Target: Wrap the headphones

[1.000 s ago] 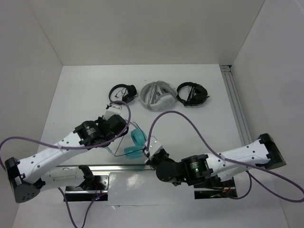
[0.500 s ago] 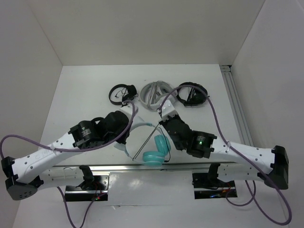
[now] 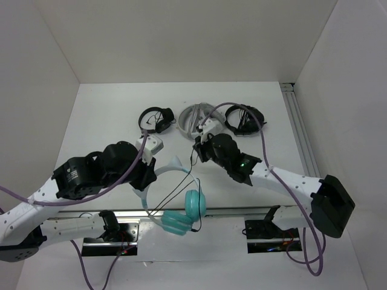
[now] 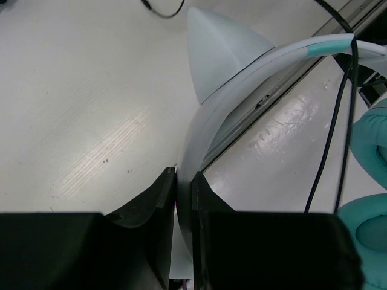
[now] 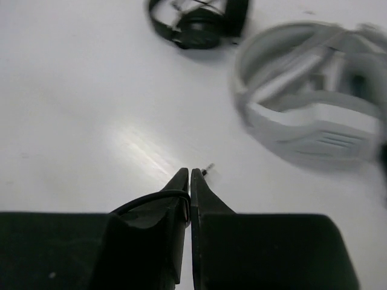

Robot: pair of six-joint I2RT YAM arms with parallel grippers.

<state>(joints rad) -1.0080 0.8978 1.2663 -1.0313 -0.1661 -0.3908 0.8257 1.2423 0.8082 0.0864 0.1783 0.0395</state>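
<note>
White tabletop [image 3: 103, 115] and plain white walls [image 3: 181, 42] filled the top view. We located the teal headphones [image 3: 184, 211] at the lower centre of that frame, where both ear cups [image 3: 194, 202] appeared over the metal rail [image 3: 242, 211] along the table's near edge.

The left gripper [image 3: 147, 175] was clamped on the white headband [image 3: 162, 174]. In the left wrist view, we saw its fingers [image 4: 154, 199] pressed against both sides of the band, just below one ear-like point [image 4: 224, 48].

The right gripper [image 3: 196, 148] sat above the centre of the top view. In its wrist view, the fingertips met with the thin black cable [image 5: 148, 197] pinched between them. From there the cable [image 3: 175, 194] ran in loose lines down to the ear cups.

Along the upper centre we noted two pairs of black headphones [image 3: 156, 118], with white-grey headphones [image 3: 196, 121] between them. All three lay apart from the teal pair.
</note>
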